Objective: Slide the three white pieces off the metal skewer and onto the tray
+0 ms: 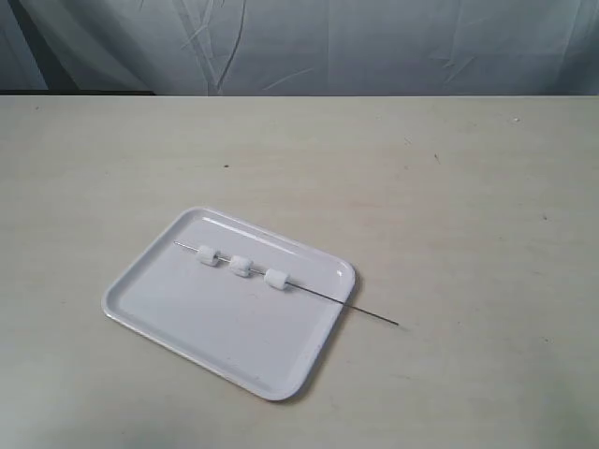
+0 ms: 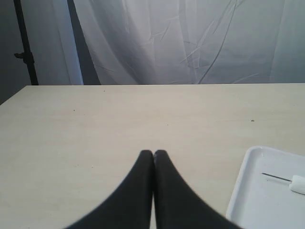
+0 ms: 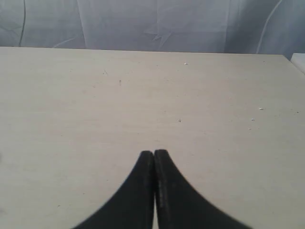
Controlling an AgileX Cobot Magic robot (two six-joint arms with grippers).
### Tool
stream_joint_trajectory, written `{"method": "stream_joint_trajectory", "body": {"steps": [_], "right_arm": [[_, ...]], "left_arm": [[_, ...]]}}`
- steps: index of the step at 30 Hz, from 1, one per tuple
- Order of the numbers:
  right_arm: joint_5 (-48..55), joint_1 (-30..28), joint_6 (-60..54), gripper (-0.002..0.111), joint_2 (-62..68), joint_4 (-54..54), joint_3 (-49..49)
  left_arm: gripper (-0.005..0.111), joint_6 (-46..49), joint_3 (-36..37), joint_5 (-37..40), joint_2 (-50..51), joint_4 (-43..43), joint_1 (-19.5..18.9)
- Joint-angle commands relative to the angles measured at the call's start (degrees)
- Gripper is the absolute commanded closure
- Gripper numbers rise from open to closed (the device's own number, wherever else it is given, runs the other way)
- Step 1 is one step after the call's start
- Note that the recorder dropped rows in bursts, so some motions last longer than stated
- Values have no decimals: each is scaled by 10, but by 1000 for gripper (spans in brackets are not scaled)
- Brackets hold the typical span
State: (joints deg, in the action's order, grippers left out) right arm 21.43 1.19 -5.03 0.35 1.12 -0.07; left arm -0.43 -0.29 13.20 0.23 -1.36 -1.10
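Note:
A glossy white tray (image 1: 187, 318) lies on the table, left of centre. Across its far part rests the thin metal skewer (image 1: 328, 297), its right end poking past the tray rim onto the table. Three white pieces are threaded on it: one (image 1: 208, 255), a second (image 1: 241, 267), a third (image 1: 275, 279). In the left wrist view my left gripper (image 2: 153, 153) is shut and empty over bare table, with the tray's corner (image 2: 248, 191), the skewer tip (image 2: 274, 176) and one white piece (image 2: 298, 184) off to one side. My right gripper (image 3: 153, 153) is shut and empty; neither arm shows in the exterior view.
The pale wooden tabletop (image 1: 449, 187) stretches around the tray. A wrinkled grey-white curtain (image 1: 328, 47) hangs behind the far table edge. A dark stand (image 2: 24, 43) rises at the curtain's side in the left wrist view.

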Motion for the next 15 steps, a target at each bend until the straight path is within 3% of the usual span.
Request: {"method": "stream_joint_trajectory", "body": {"steps": [1, 11, 15], "right_arm": [[-7, 2, 0, 109, -3, 0, 1], [-12, 2, -5, 109, -3, -19, 1], [-108, 2, -5, 109, -3, -28, 1]], "left_arm": [[107, 1, 3, 1, -2, -2, 0], [107, 1, 3, 1, -2, -2, 0], [107, 1, 3, 1, -2, -2, 0]]}}
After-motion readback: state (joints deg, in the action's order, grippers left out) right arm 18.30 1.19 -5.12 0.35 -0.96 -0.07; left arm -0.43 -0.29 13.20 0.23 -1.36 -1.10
